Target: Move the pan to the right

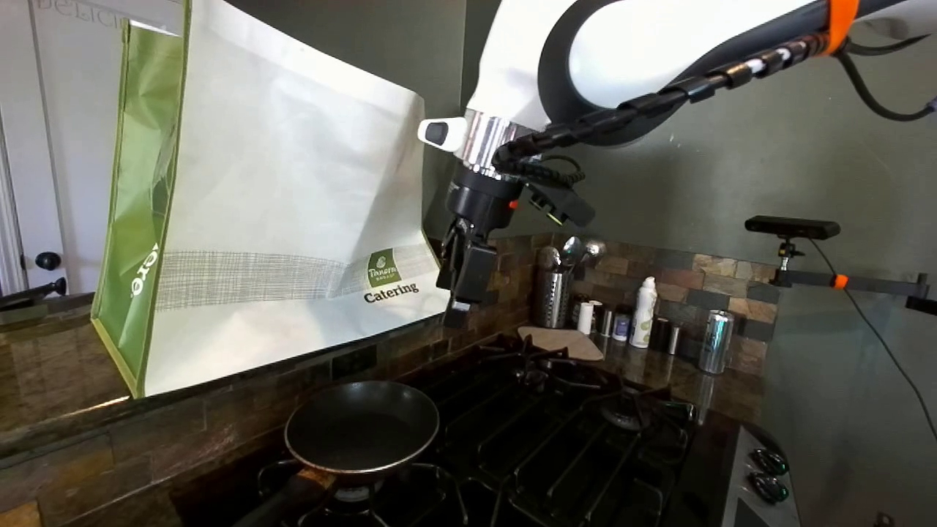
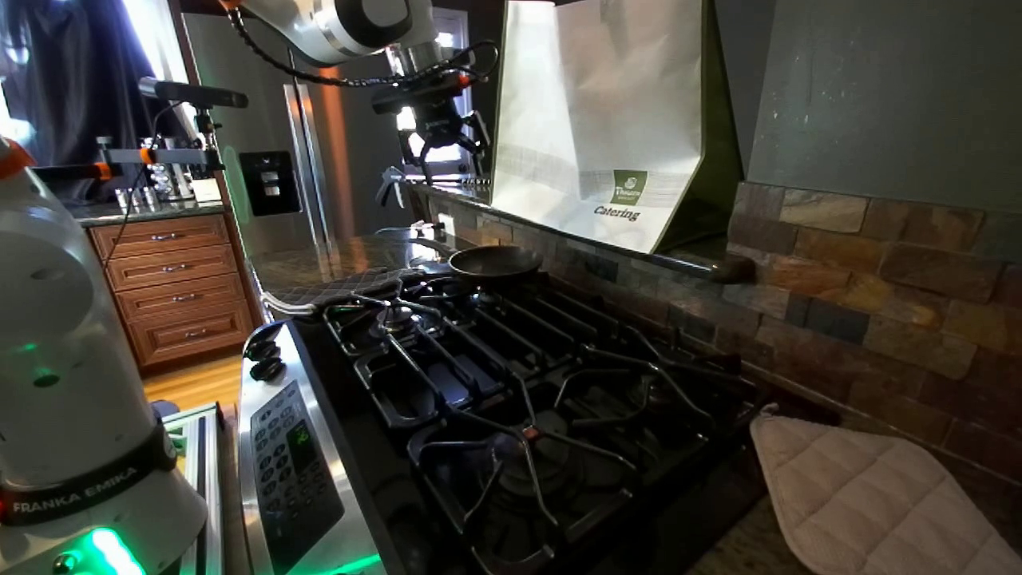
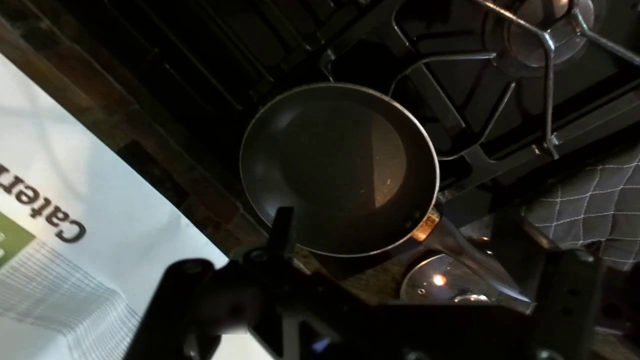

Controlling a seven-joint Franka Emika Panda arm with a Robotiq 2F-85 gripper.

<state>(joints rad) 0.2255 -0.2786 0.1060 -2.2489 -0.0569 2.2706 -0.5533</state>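
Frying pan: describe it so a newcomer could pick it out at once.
Start at the big white and green Catering bag, then drop to the black gas cooktop below. On it, beside the stone backsplash, sits the frying pan, round and shallow. Unlike the open burner grates near it, it has a solid dark inside, pale rim and handle.

The white arm (image 1: 629, 58) extends from the upper right in an exterior view, bends at a dark-ringed joint (image 1: 554, 66) and slopes down to a silver wrist (image 1: 487, 139). Below it the black gripper (image 1: 457, 300) hangs pointing down, tilted a little to the left at its lower end. In an exterior view the base (image 2: 68, 343) stands at the near left, glowing green at its foot, with the gripper on the far side. In the wrist view the fingers (image 3: 283, 232) stand wide apart, one left, one right
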